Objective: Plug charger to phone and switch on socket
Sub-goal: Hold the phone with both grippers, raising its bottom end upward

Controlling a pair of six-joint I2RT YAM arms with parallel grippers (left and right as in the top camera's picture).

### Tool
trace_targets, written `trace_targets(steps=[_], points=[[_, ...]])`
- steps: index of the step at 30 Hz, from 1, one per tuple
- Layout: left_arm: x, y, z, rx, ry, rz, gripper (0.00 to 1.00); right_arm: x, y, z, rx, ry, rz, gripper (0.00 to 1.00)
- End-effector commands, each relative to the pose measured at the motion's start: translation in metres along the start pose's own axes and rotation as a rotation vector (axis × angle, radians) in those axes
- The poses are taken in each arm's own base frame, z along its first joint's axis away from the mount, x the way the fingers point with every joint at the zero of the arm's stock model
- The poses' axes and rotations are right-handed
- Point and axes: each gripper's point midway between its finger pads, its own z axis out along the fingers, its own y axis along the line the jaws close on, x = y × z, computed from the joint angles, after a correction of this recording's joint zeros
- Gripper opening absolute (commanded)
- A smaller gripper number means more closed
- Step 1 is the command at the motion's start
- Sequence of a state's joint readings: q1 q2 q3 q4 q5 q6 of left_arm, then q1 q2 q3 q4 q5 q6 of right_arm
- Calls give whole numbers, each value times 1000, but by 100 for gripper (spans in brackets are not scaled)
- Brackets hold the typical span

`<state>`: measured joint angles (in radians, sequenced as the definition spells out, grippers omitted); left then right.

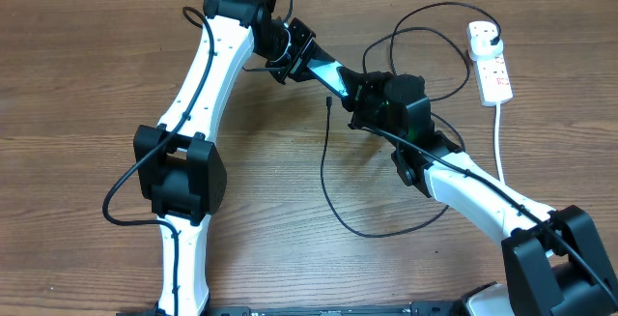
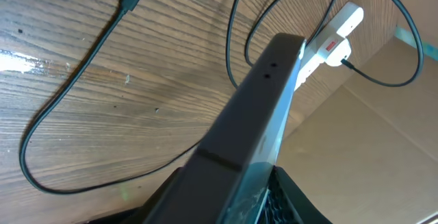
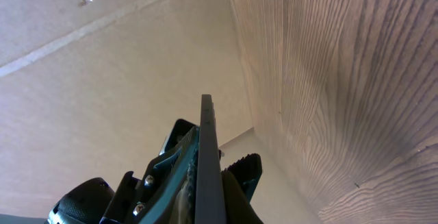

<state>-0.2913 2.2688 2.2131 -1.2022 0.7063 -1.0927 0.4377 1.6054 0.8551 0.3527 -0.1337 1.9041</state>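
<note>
Holding the phone [image 1: 322, 69] aloft over the worktop's [image 1: 77, 84] far-middle: right pincer [image 1: 355, 86] clamped on its thin edge, left pincer [image 1: 294, 55] looks closed on the other end. Risk: arms pulling apart, or a weak hold, could twist or drop it. Tip of charger [image 1: 329, 101] lies just beneath, touching neither pincer; socket [image 1: 491, 60] near far-right corner.
</note>
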Motion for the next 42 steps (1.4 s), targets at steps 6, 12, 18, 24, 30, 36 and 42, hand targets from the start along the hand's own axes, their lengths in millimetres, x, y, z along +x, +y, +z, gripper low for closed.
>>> trace_targets(steps=[6, 12, 18, 24, 30, 36, 42], points=[[-1, -8, -2, 11, -38, -105, 17, 15, 2, -2, 22, 47, -130, 4], [-8, -5, 1, -14, -102, -90, 17, 24, 4, -3, 13, 91, -135, 4], [-12, -11, 1, 7, -119, -72, 16, 32, 1, -4, 27, 140, -140, 4], [-15, -19, 1, 33, -130, -51, 16, 43, -2, -6, 45, 206, -142, 4], [-15, -25, 2, 53, -135, -31, 19, 58, 7, -9, 7, 284, -160, 4], [-10, -37, 7, 85, -140, 16, 30, 64, 11, -11, -5, 312, -162, 4], [-10, -42, 11, 88, -168, 41, 32, 63, 11, -11, -3, 311, -148, 4]])
